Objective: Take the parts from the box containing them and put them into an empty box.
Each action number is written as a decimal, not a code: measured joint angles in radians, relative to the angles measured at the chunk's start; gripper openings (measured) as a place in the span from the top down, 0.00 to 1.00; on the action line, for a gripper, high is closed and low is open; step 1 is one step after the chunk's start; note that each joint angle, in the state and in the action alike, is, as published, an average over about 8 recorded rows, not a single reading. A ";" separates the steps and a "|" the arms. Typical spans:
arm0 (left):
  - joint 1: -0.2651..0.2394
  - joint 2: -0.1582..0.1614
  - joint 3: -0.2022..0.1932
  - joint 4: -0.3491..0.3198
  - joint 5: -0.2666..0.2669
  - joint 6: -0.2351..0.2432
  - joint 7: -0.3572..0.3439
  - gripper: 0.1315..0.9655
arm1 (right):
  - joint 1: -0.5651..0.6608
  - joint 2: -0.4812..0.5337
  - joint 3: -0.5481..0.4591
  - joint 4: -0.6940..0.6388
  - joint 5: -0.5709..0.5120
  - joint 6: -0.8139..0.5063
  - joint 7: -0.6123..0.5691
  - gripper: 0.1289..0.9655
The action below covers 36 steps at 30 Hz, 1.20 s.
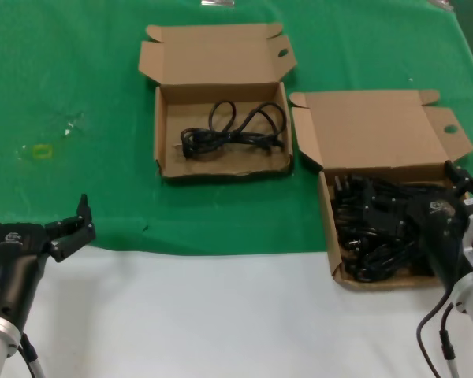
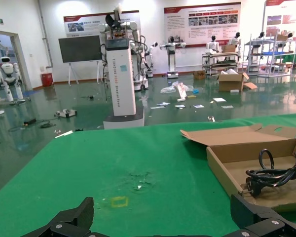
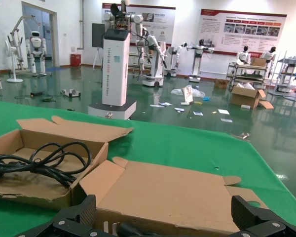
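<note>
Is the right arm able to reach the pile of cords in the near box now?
Probably yes. The right pincer hangs open directly over the pile of cords in the near box, whose lid is folded back, so nothing covers them.

Robotics lab: humanoid robots (image 2: 8, 74), wall posters (image 3: 241, 30).

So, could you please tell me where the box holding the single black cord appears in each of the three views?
Head view: the single-cord box lies upper middle on the green cloth, lid open away from the robot.
Left wrist view: it shows at the right edge, cord inside.
Right wrist view: it sits at the left, beside the second box's lid.
Shared landmark: the coiled black cord inside it.
</note>
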 joint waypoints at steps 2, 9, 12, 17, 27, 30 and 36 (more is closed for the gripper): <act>0.000 0.000 0.000 0.000 0.000 0.000 0.000 0.00 | 0.000 0.000 0.000 0.000 0.000 0.000 0.000 0.00; 0.000 0.000 0.000 0.000 0.000 0.000 0.000 0.00 | 0.000 0.000 0.000 0.000 0.000 0.000 0.000 0.00; 0.000 0.000 0.000 0.000 0.000 0.000 0.000 0.00 | 0.000 0.000 0.000 0.000 0.000 0.000 0.000 0.00; 0.000 0.000 0.000 0.000 0.000 0.000 0.000 0.00 | 0.000 0.000 0.000 0.000 0.000 0.000 0.000 0.00; 0.000 0.000 0.000 0.000 0.000 0.000 0.000 0.00 | 0.000 0.000 0.000 0.000 0.000 0.000 0.000 0.00; 0.000 0.000 0.000 0.000 0.000 0.000 0.000 0.00 | 0.000 0.000 0.000 0.000 0.000 0.000 0.000 0.00; 0.000 0.000 0.000 0.000 0.000 0.000 0.000 0.00 | 0.000 0.000 0.000 0.000 0.000 0.000 0.000 0.00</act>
